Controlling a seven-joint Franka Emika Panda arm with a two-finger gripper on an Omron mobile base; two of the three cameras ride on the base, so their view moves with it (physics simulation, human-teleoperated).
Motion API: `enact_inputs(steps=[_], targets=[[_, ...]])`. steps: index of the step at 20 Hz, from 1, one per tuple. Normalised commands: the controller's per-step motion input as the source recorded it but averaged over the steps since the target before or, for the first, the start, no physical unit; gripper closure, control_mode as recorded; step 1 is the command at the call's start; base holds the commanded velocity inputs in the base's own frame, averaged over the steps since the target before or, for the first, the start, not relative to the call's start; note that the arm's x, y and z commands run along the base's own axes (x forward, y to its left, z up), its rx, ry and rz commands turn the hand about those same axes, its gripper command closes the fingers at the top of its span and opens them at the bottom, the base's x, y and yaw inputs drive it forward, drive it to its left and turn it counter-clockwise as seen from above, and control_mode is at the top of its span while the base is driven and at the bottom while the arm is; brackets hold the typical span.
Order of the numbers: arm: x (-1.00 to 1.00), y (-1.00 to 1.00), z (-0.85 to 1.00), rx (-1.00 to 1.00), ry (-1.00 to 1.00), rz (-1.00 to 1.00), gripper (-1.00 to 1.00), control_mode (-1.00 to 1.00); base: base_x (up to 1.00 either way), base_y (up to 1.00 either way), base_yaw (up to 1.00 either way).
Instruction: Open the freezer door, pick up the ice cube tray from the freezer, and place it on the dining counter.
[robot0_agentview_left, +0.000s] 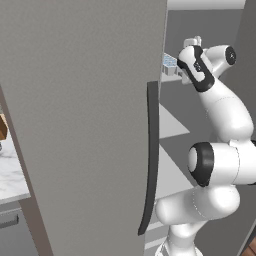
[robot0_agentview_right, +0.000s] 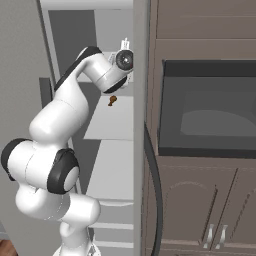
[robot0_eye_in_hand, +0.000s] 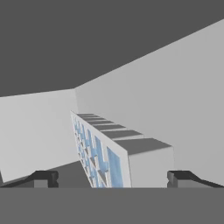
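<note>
Reaching into the open freezer, the arm has its pincer (robot0_eye_in_hand: 112, 179) spread wide, one dark fingertip on either side of the ice cube tray (robot0_eye_in_hand: 111, 151) and neither yet touching it, as far as the hand view shows. To do this grasp well, my judgement is to push on a little so the fingers straddle the tray's long walls squarely, then close across its narrow width and lift level, clear of the shelf, before drawing back. The tray sits on an upper shelf (robot0_agentview_left: 172, 81), near the side wall, running lengthways away from the hand. It is pale, boxy, with blue-tinted square cups in rows; in this rolled view it looks turned on edge. The freezer door (robot0_agentview_left: 85, 120) stands swung open, its dark curved handle (robot0_agentview_left: 150, 155) toward the base.
</note>
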Motion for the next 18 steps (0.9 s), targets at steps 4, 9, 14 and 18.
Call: enact_inputs(steps=[4, 9, 14, 18], targets=[[0.12, 0.00, 0.01, 0.00, 0.00, 0.00, -1.00, -1.00, 0.00, 0.00, 0.00], [0.17, 0.00, 0.00, 0.00, 0.00, 0.00, -1.00, -1.00, 0.00, 0.00, 0.00], [0.22, 0.00, 0.03, 0.00, 0.00, 0.00, -1.00, -1.00, 0.00, 0.00, 0.00], [0.20, 0.00, 0.07, 0.00, 0.00, 0.00, -1.00, -1.00, 0.00, 0.00, 0.00]])
